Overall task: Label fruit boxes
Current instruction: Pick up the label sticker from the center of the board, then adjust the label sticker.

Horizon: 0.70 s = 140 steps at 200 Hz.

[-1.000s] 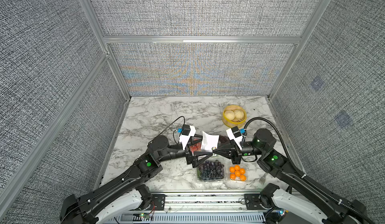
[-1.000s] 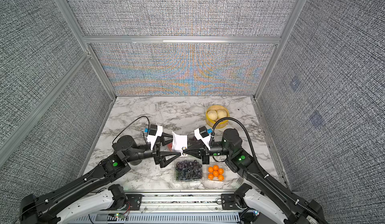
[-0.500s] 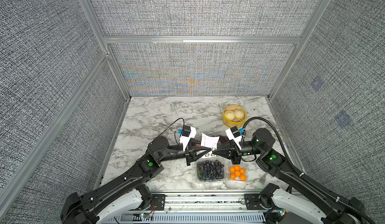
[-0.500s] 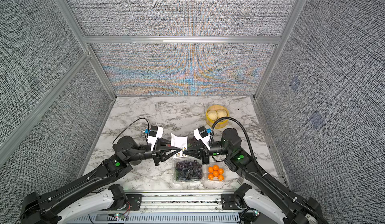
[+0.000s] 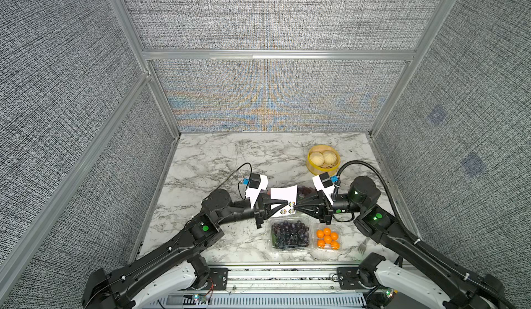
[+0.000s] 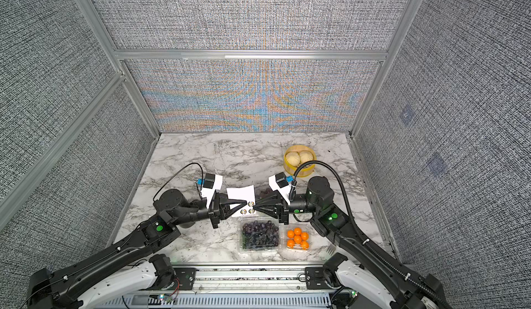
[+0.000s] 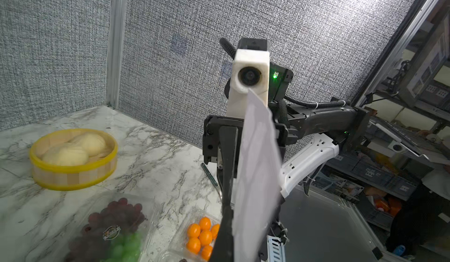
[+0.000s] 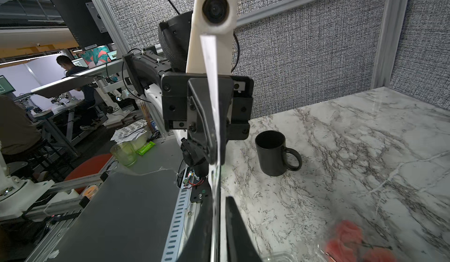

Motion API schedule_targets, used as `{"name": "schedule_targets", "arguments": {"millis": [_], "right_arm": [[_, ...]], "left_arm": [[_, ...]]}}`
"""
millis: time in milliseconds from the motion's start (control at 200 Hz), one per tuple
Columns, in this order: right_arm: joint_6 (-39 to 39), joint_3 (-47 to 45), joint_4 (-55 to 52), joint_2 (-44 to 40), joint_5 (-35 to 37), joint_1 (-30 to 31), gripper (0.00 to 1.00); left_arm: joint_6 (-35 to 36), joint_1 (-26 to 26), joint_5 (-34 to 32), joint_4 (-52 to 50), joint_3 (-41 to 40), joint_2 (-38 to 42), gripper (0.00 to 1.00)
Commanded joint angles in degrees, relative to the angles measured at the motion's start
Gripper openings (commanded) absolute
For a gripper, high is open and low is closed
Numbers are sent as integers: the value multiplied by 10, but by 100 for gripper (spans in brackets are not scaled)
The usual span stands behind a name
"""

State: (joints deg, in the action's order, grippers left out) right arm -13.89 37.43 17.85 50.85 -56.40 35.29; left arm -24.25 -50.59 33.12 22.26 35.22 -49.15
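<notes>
**A:** Both top views first?

**B:** Centre frame, the left end effector and right end effector meet tip to tip at the sheet, by its stickers. The grape box and orange box sit just below.

**A:** Left wrist view?

**B:** The left is clenched on the sheet, edge-on at centre. The mixed-grape box is at lower left.

**A:** Right wrist view?

**B:** The sheet runs between the right's fingers, with a slit beside it. I cannot tell if it pinches. The red-fruit box blurs at lower right. My advice: left holds firm while right peels slowly.
</notes>
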Motion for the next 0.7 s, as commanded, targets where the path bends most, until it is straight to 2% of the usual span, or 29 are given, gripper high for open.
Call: {"name": "schedule_targets", "arguments": {"millis": [0,240,360,695], "right_arm": [[-11,2,27,-2,-4,0,15],[-40,8,68,24,-43,1,15],[-28,5,59,22,-40,1,0],[-15,5,58,39,-32,-1,0]], "left_arm": [[3,0,5,0,-2,2,0],[1,0,12,10,-4,-4,0],[-4,0,13,11,-4,-2,0],[-34,0,70,57,-6,-20,0]]}}
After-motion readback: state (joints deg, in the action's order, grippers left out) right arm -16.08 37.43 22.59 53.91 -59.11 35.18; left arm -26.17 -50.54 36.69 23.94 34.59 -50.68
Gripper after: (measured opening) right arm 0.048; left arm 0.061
